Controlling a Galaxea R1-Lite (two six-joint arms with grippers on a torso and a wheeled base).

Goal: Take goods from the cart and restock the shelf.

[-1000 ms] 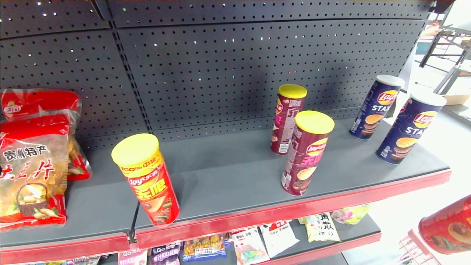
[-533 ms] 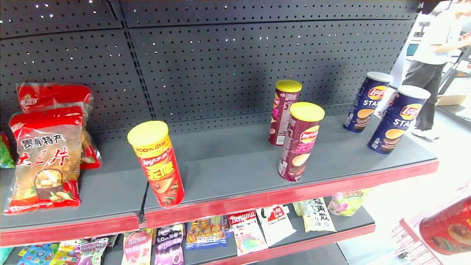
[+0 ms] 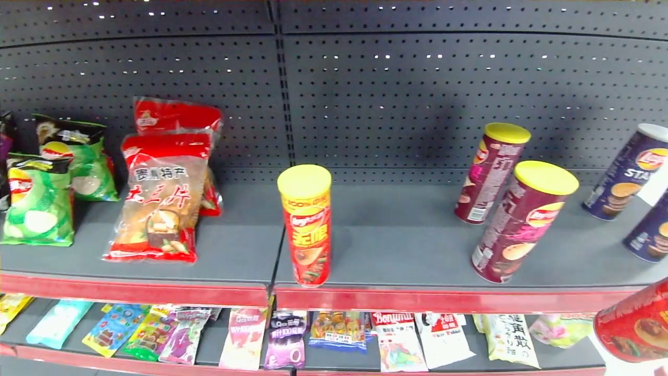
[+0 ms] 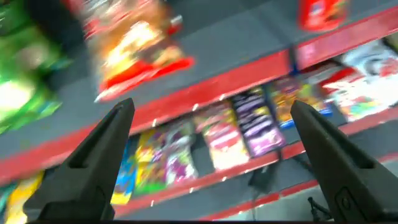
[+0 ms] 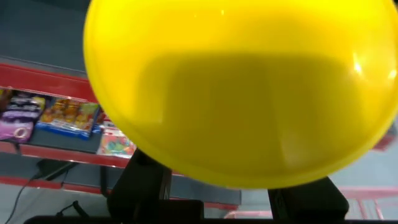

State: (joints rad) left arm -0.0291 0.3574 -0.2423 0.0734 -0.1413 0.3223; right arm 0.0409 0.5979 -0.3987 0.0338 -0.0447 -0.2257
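Grey shelf (image 3: 449, 300) with a red front rim, backed by dark pegboard (image 3: 391, 104). Nearest me, the right gripper (image 5: 224, 199) is closed round the held red can (image 3: 634, 326), whose yellow lid (image 5: 242, 87) faces the wrist camera. This can hangs below the rim, in front of the shelf's right part. The left gripper (image 4: 211, 162) is spread wide and empty, facing the lower shelf's packets (image 4: 239, 127). On the shelf, a standing red can (image 3: 308, 230) is at the rim, with maroon cans (image 3: 516, 224) and blue cans (image 3: 623, 175) farther right. I judge placing is next: lift the can above the rim, keep it upright, and set it beside its standing twin, apart from the maroon cans.
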